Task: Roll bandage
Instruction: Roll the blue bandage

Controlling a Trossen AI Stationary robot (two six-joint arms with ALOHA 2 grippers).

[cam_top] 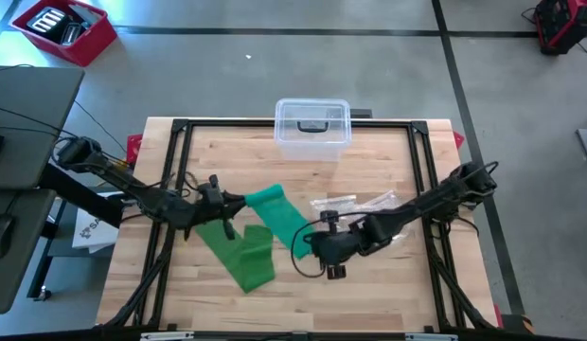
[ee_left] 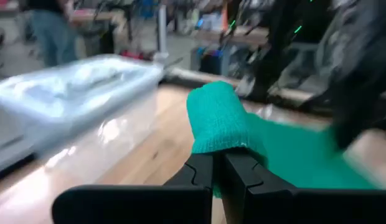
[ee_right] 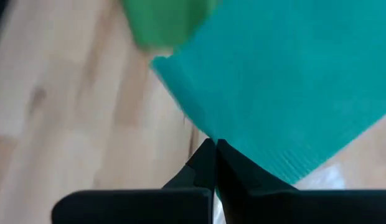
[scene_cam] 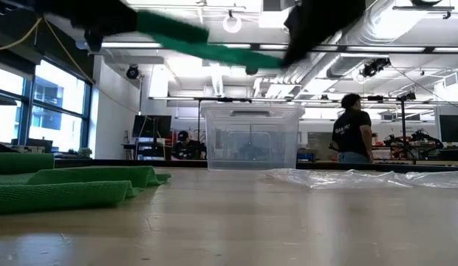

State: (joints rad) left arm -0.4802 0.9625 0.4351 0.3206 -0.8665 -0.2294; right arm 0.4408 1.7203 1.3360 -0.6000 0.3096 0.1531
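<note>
A green bandage strip (cam_top: 280,214) is held up between both grippers, clear of the table; it shows high in the low view (scene_cam: 207,46). More green bandage (cam_top: 242,254) lies folded on the wood at the left (scene_cam: 66,186); I cannot tell where it joins the lifted strip. My left gripper (cam_top: 239,201) is shut on the strip's far-left end. My right gripper (cam_top: 311,239) is shut on its near-right end. My left gripper pinches the strip's bunched, rounded end (ee_left: 216,140) between its two fingers, coming level from the table's left. That end stands up above the fingertips, lifted clear of the table. My right gripper pinches the strip's flat edge near a corner (ee_right: 225,138) between its two fingers, coming from the table's right. The strip spreads flat away from the fingers, lifted clear of the wood.
A clear plastic box (cam_top: 312,126) stands at the table's far edge, in the middle. A crumpled clear wrapper (cam_top: 355,203) lies right of the strip, behind my right arm. A person (scene_cam: 352,127) stands in the room beyond the table.
</note>
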